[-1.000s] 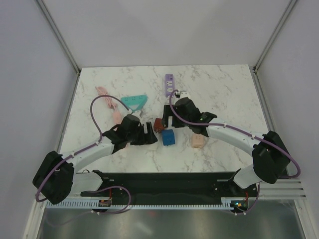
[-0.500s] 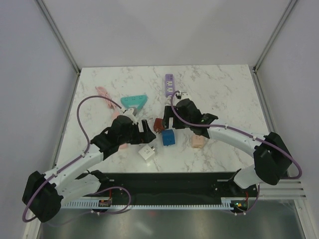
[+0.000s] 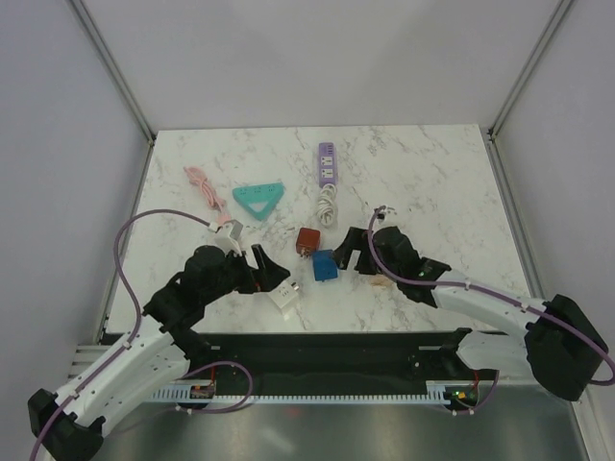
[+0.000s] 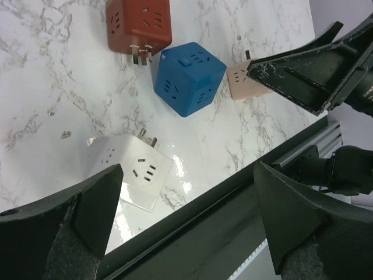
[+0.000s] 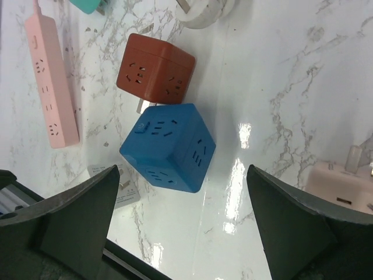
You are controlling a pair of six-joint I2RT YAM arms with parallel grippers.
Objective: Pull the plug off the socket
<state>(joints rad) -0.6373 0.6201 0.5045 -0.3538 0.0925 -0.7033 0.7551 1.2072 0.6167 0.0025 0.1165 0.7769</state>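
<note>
The lilac socket strip (image 3: pixel 328 163) lies at the back centre with its white cord (image 3: pixel 329 204) coiled in front of it; nothing sits in its outlets. The beige plug (image 3: pixel 381 282) lies on the table by my right gripper (image 3: pixel 357 257), apart from the strip. It also shows in the left wrist view (image 4: pixel 245 81) and at the right wrist view's edge (image 5: pixel 344 184). My right gripper (image 5: pixel 182 175) is open and empty above the blue cube. My left gripper (image 3: pixel 271 272) is open and empty near the table's front edge (image 4: pixel 186 192).
A red cube socket (image 3: pixel 307 240), a blue cube socket (image 3: pixel 325 265) and a white cube adapter (image 3: pixel 283 294) lie between the grippers. A pink power strip (image 3: pixel 199 184) and a teal triangular socket (image 3: pixel 258 198) lie at the back left. A black rail (image 3: pixel 317 346) runs along the front edge.
The right arm has drawn back toward the near edge. The left gripper rose beside the white cube adapter. The right gripper left the coiled cord, which now shows fully.
</note>
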